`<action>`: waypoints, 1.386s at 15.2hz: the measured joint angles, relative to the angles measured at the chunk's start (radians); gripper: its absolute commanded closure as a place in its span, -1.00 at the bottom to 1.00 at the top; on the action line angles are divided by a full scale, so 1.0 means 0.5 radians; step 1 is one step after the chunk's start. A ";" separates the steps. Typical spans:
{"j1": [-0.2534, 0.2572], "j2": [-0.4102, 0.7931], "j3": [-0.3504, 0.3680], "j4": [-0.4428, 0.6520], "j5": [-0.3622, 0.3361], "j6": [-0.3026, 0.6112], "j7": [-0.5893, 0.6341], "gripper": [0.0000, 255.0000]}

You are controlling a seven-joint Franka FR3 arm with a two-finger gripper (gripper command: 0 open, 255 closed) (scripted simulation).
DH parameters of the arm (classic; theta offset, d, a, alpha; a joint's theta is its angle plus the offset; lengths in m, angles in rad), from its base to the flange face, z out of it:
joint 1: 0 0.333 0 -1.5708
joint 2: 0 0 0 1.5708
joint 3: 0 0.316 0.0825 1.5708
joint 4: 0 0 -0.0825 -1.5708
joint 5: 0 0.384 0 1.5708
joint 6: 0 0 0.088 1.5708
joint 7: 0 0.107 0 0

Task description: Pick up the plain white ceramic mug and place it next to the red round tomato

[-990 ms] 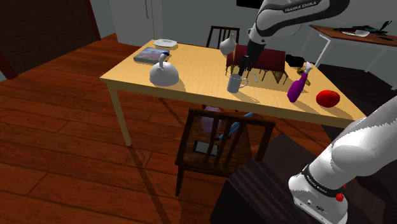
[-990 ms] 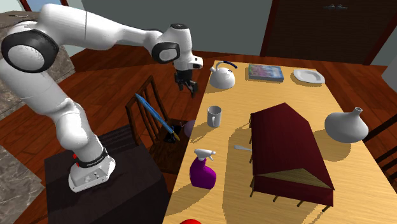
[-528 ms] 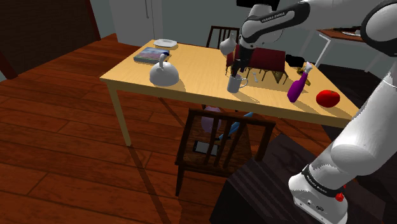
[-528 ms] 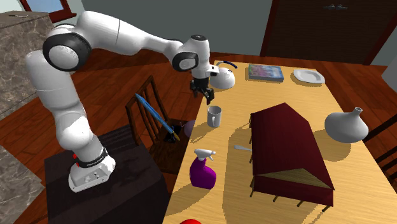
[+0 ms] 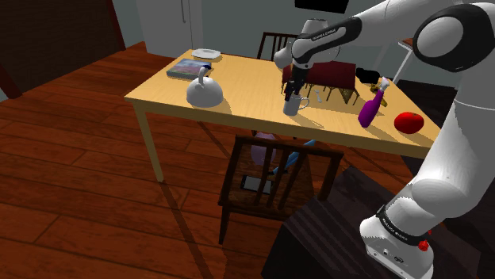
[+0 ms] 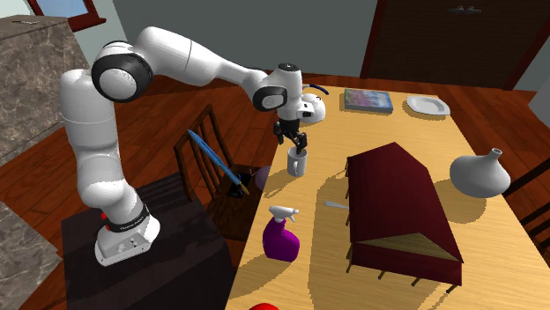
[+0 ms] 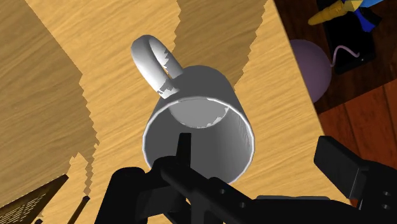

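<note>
Swinging in from the tabletop [image 5: 246, 99] edge, your end effector [image 6: 297, 143] now hangs released just above the white mug [image 6: 298, 164], upright, unheld; red tomato [image 5: 408, 121] sits well apart, so you grasp next.

White mug [image 5: 294, 104], red tomato [image 5: 408, 121]
</note>
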 measured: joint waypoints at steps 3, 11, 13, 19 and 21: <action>-0.002 0.052 0.004 -0.013 0.012 0.064 -0.007 -1.00; -0.005 0.063 0.005 -0.018 0.015 0.081 -0.011 1.00; -0.005 0.063 0.005 -0.018 0.015 0.080 -0.011 1.00; -0.005 0.062 0.005 -0.018 0.015 0.080 -0.011 1.00; -0.005 0.058 0.004 -0.013 0.014 0.070 -0.010 1.00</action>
